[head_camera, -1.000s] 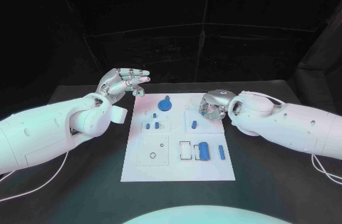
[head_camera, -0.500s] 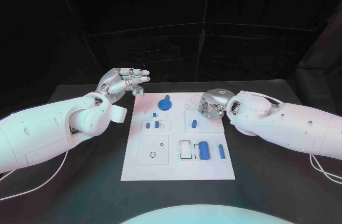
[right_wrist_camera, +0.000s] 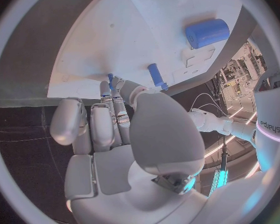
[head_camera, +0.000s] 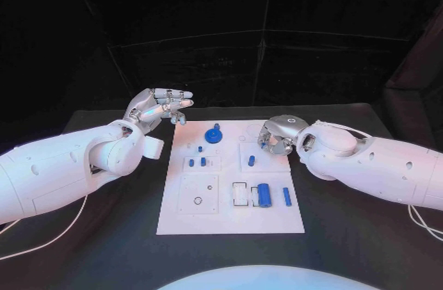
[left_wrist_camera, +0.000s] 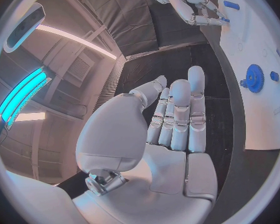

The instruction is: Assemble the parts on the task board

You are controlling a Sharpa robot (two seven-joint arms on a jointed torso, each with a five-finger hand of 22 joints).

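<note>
The flat white rectangular task board (head_camera: 231, 219) lies on the black worktop (head_camera: 351, 232) between the two hands; a blue toothed gear wheel (head_camera: 213, 136) sits at its far end, nearest the left hand (head_camera: 159, 107); small blue pegs (head_camera: 196, 162) stand in shallow recessed panels toward the middle; a short blue cylinder (head_camera: 264, 194) lies in a rectangular recess with a slim blue bar (head_camera: 287, 197) just beside it, both on the near side of the right hand (head_camera: 277, 135); the left hand hovers beyond the board's far left corner, raised off the worktop, fingers straight and close together, holding nothing; the right hand is over the board's far right edge, fingers curled downward, and the right wrist view shows a small blue pin (right_wrist_camera: 110, 79) pinched at its fingertips (right_wrist_camera: 118, 84), close above the board; bare board lies at the near end, with open worktop beyond both long edges.
</note>
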